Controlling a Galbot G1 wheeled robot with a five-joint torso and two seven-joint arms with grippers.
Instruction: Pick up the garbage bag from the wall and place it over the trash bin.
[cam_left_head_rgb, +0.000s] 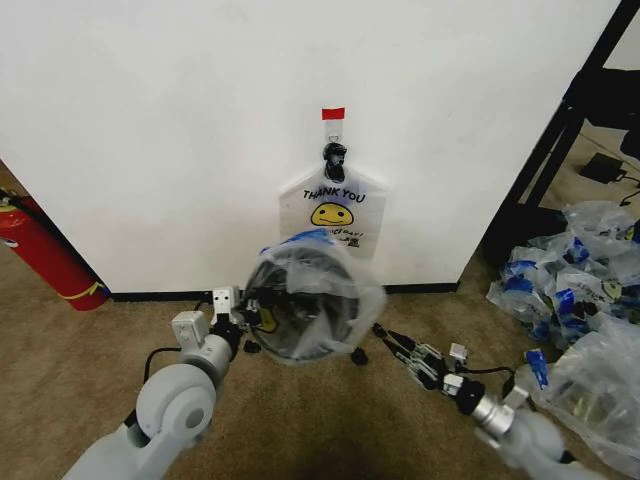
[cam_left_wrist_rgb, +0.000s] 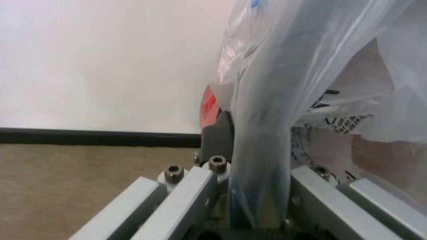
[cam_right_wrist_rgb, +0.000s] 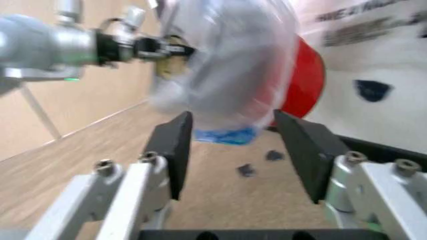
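Gripping a fold of the thin see-through garbage bag (cam_left_head_rgb: 322, 296) between its closed fingers, the left gripper (cam_left_head_rgb: 250, 312) holds the plastic stretched over the small round red trash bin (cam_right_wrist_rgb: 305, 80), just beyond its fingertips near the white wall (cam_left_head_rgb: 180, 130). The right gripper (cam_left_head_rgb: 385, 337) sits beside the bin, jaws spread and empty.

Garbage bag (cam_left_head_rgb: 318, 300): thin see-through plastic film, glossy, crinkled, w/ blue print. Trash bin (cam_right_wrist_rgb: 305, 80): smooth red outside, looks plastic. Wall (cam_left_head_rgb: 160, 130): plain matt white, black baseboard. Floor (cam_left_head_rgb: 80, 350): tan carpet, short rough pile. Left gripper (cam_left_head_rgb: 252, 312) & right gripper (cam_right_wrist_rgb: 235, 150): matt grey metal links, hex bolts; right has matt black pads.
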